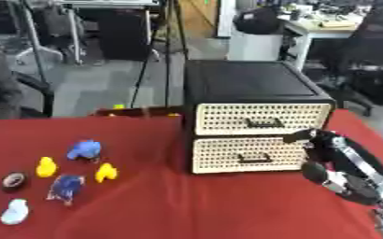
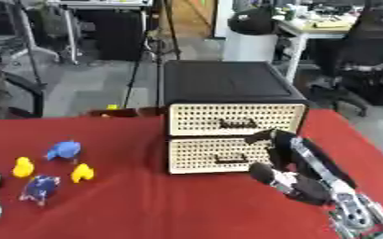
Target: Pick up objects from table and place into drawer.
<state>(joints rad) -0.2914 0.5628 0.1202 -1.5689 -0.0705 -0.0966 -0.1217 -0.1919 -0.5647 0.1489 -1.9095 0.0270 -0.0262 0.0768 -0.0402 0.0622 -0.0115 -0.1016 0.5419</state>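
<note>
A black cabinet (image 1: 252, 84) stands on the red table (image 1: 187, 210) with two cream perforated drawers, upper (image 1: 260, 119) and lower (image 1: 248, 154), both shut. My right hand (image 1: 324, 151) hovers by the lower drawer's right end, fingers relaxed and pointing at the drawer front, holding nothing. At the table's left lie a blue toy (image 1: 84, 149), two yellow ducks (image 1: 46, 167) (image 1: 106, 172), a dark blue toy (image 1: 67, 186), a black tape roll (image 1: 15, 181) and a pale blue-white thing (image 1: 16, 212). My left hand does not show.
A brown object (image 1: 133, 112) sits at the table's far edge, left of the cabinet. Behind the table are a tripod (image 1: 166, 46), office chairs and desks. Bare red cloth lies between the toys and the cabinet.
</note>
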